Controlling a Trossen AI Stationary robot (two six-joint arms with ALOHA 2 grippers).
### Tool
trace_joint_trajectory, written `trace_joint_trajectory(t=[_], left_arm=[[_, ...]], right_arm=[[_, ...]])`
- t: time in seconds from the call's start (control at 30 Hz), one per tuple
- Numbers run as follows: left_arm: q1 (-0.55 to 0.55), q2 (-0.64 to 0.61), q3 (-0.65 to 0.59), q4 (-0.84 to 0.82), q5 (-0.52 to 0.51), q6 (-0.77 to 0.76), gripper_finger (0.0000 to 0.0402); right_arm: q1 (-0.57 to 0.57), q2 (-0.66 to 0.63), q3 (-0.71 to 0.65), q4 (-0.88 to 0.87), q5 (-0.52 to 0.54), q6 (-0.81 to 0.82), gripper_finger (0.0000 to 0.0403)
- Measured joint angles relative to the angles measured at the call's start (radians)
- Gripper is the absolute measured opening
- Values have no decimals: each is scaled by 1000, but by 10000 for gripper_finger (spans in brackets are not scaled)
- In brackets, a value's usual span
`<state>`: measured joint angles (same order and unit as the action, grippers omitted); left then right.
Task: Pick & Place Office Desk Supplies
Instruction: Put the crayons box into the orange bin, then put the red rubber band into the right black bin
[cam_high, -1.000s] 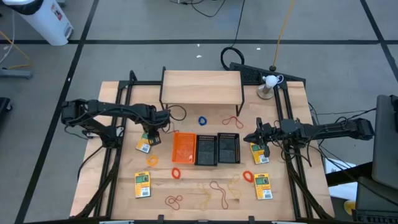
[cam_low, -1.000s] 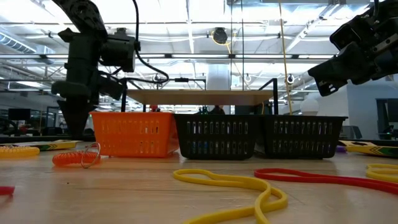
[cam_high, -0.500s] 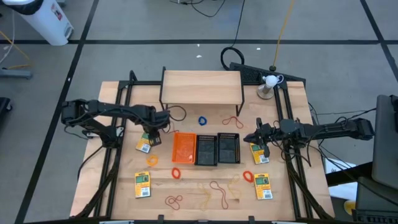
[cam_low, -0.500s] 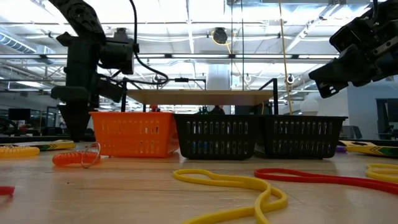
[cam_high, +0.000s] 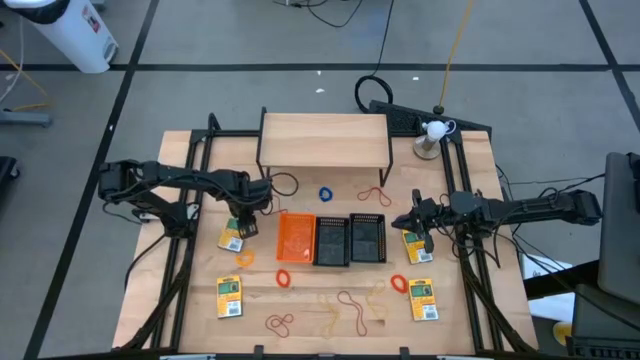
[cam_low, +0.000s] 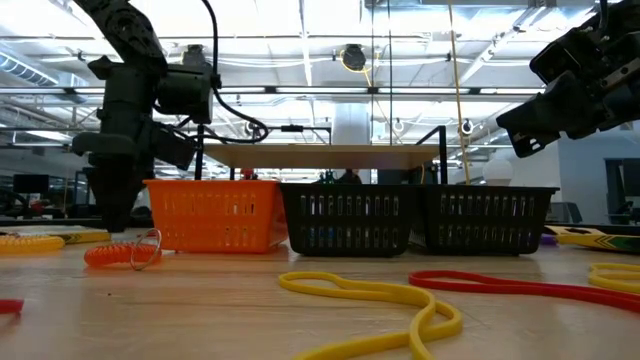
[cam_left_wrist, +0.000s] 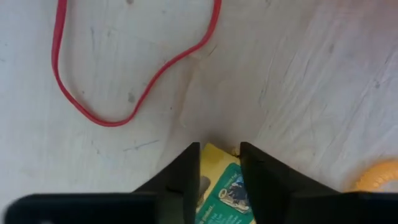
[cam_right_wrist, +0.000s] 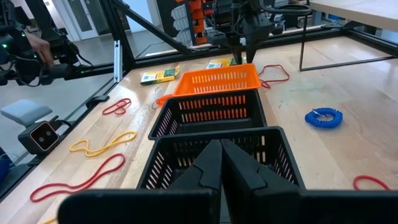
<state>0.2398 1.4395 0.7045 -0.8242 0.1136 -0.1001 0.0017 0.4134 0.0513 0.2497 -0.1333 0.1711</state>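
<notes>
Left hand (cam_left_wrist: 219, 163) straddling a yellow-and-green pack (cam_left_wrist: 225, 193) (fingers apart) left of the orange bin (cam_high: 296, 238), right hand (cam_high: 424, 235) pinched together, idle

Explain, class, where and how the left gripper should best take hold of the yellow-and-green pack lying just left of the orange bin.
Probably from straight above, one finger on each side of a narrow end. The pack lies flat on the table, so only its edges offer purchase. The left wrist view shows the left gripper already straddling that end of the pack; the orange bin stands apart, leaving room.
</notes>
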Motion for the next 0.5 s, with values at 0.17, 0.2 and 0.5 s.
trace_joint_trajectory(t=[0.17,0.2,0.5], left_arm=[[0,0,0,0,2,9,16],[0,0,0,0,2,9,9],[0,1,0,25,-55,28,11]], right_arm=[[0,0,0,0,1,0,0],[0,0,0,0,1,0,0],[0,0,0,0,2,-1,0]])
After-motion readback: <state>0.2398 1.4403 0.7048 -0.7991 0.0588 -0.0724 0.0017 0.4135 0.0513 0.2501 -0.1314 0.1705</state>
